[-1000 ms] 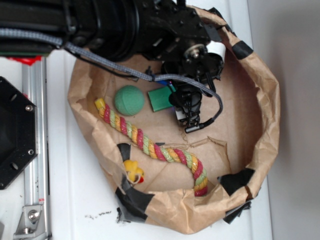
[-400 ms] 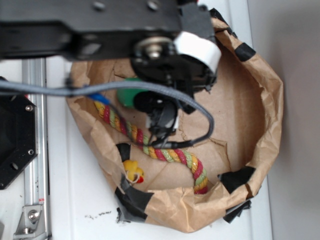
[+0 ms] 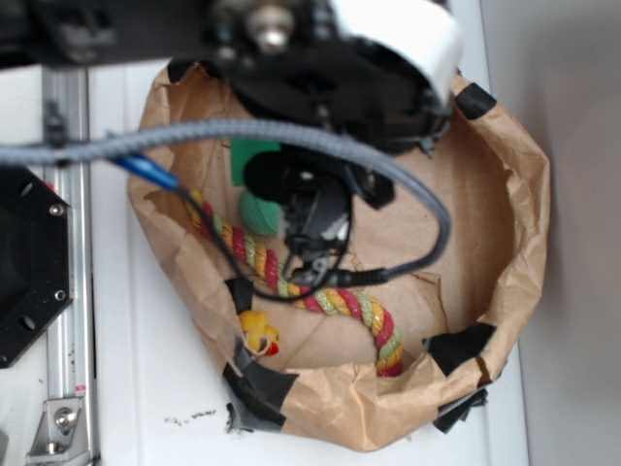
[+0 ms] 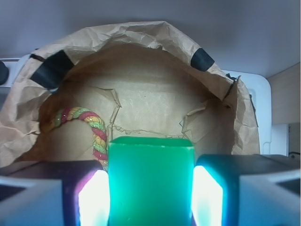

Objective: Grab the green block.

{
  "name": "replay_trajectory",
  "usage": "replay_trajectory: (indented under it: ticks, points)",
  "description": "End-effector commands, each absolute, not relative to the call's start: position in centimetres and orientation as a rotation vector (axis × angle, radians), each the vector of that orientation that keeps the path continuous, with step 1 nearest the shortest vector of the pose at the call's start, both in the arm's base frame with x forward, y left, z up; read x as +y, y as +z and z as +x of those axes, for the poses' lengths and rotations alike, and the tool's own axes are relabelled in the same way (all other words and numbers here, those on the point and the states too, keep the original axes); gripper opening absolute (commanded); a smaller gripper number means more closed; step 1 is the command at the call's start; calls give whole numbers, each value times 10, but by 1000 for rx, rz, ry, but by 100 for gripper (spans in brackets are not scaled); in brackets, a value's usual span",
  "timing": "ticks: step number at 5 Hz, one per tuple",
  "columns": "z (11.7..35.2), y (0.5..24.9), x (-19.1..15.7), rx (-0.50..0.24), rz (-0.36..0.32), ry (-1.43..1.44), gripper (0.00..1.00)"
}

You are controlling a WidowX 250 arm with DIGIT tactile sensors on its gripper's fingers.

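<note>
block [image 4: 151, 181] between my fingers [image 4: 94, 200], pinched on both long sides, above paper bag [image 4: 141, 66] floor | looks stiff, light, smooth so slip-prone | hold mid-length, squarely | ball [image 3: 260, 214] apart below

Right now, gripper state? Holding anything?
Gripper: jaws closed on the green block, which sits squarely between the two pads over the paper bag.

Plain green block [image 4: 151, 181], red-yellow-green striped rope [image 3: 330, 296], brown paper bag [image 3: 505, 223].
</note>
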State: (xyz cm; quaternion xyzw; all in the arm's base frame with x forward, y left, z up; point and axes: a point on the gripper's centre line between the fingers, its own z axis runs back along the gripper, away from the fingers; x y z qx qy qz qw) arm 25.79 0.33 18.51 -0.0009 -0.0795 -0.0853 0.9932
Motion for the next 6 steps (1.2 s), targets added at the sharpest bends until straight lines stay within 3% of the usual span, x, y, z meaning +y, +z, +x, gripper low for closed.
replay_trajectory:
  ticks: [1,6]
  points:
    - [256,201,0,-227,10,-197,0]
    - [271,182,-1,-214,14,-205,0]
